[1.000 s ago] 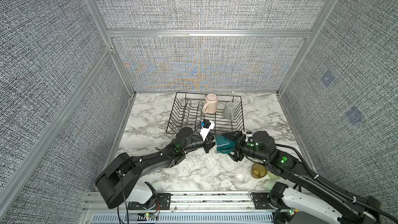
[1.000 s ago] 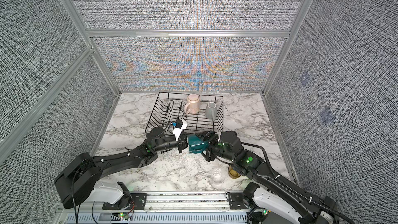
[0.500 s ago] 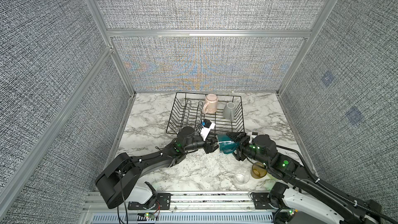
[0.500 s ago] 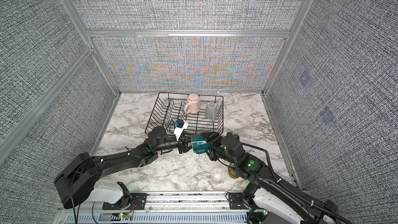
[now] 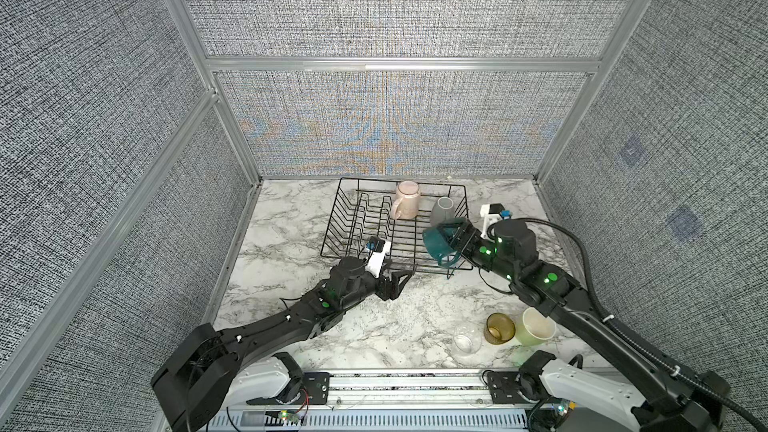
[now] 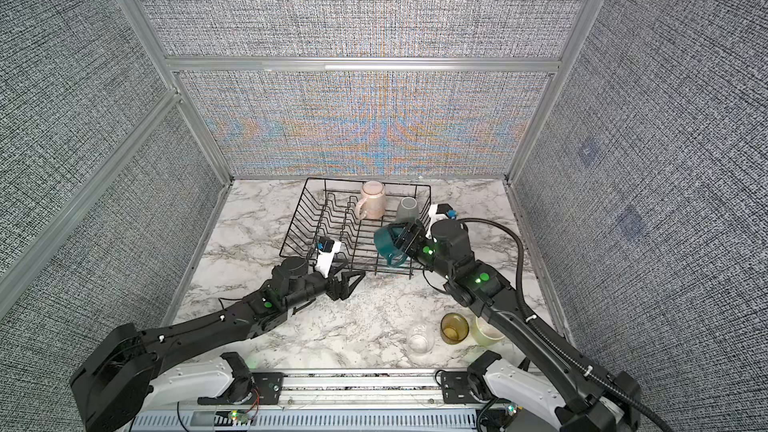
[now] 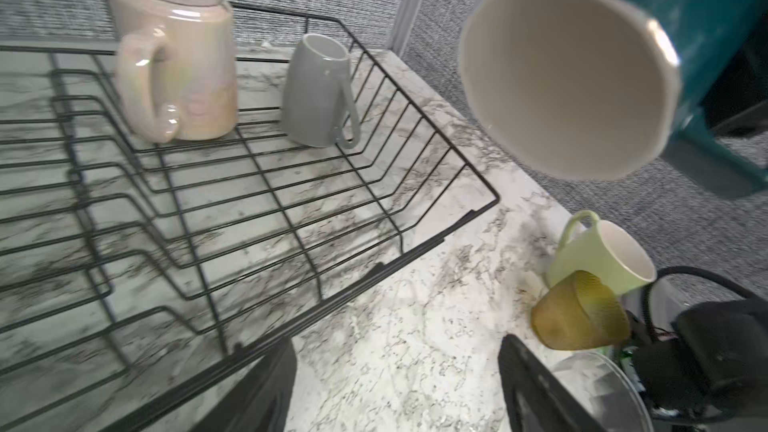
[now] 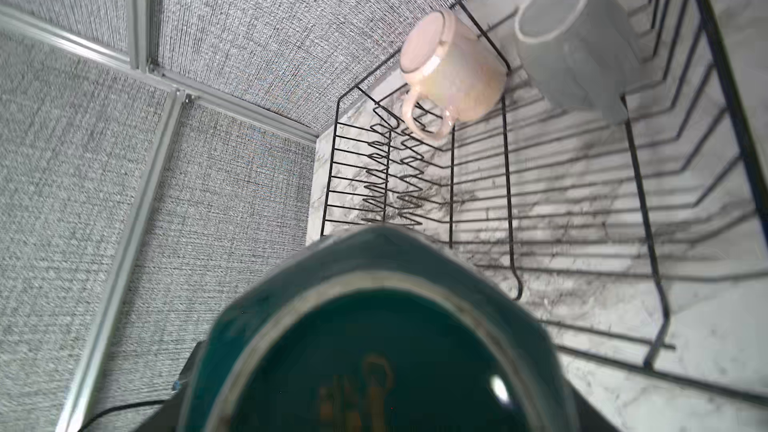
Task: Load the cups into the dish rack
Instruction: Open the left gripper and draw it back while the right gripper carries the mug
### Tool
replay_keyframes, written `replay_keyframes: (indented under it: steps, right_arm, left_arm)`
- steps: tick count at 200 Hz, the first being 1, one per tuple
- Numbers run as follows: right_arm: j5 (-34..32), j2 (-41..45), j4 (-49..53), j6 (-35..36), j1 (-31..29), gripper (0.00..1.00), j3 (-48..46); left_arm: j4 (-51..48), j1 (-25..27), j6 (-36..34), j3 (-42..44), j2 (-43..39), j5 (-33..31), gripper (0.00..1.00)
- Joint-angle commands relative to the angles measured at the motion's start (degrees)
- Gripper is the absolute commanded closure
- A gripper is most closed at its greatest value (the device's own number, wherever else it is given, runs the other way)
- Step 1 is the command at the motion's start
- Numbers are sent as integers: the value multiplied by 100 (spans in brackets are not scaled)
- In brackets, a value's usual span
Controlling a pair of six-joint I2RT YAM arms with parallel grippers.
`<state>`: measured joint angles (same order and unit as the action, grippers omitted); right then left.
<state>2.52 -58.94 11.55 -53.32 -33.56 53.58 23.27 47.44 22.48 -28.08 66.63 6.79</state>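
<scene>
A dark teal mug hangs tilted above the front right part of the black wire dish rack. My right gripper is shut on it, and its base fills the bottom middle of the right wrist view. The cream inside shows in the left wrist view. A pale pink mug and a grey mug stand upside down at the rack's back. My left gripper is open over bare counter by the rack's front edge.
At the front right of the marble counter stand a clear glass, an amber glass and a pale yellow-green cup, close under my right arm. Grey fabric walls close in three sides.
My left gripper let go of the teal mug, opened and drew back towards the front left. My right gripper carried the mug up and back over the rack's front right part.
</scene>
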Motion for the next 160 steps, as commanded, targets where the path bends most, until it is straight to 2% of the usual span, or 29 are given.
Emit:
replay_keyframes:
  steps: [1, 33, 55, 76, 93, 127, 160]
  right_arm:
    - [149, -358, -38, 1796, 110, 43, 473]
    - [97, -1080, -100, 2905, 155, 44, 992]
    - [-181, -1584, -101, 3283, 161, 44, 1266]
    - [-285, -2016, -226, 3692, 158, 44, 1447]
    - [-451, -2355, -276, 3952, 162, 45, 1590]
    - [-897, -2918, -534, 3991, 123, 46, 1636]
    - [-1296, -3533, -619, 3980, 14, 47, 1911]
  left_arm:
    - [-736, -10, 17, 134, -196, -1355, 1]
    - [-783, -23, 200, 509, -480, -2512, 1]
    - [-996, -32, 389, 606, -593, -3139, 1]
    - [-958, -30, 317, 742, -769, -3353, 1]
    - [-973, -54, 525, 915, -913, -3688, 1]
    - [-1312, -76, 943, 1050, -1346, -4080, 1]
    - [-1587, -95, 1062, 1008, -1555, -4141, 1]
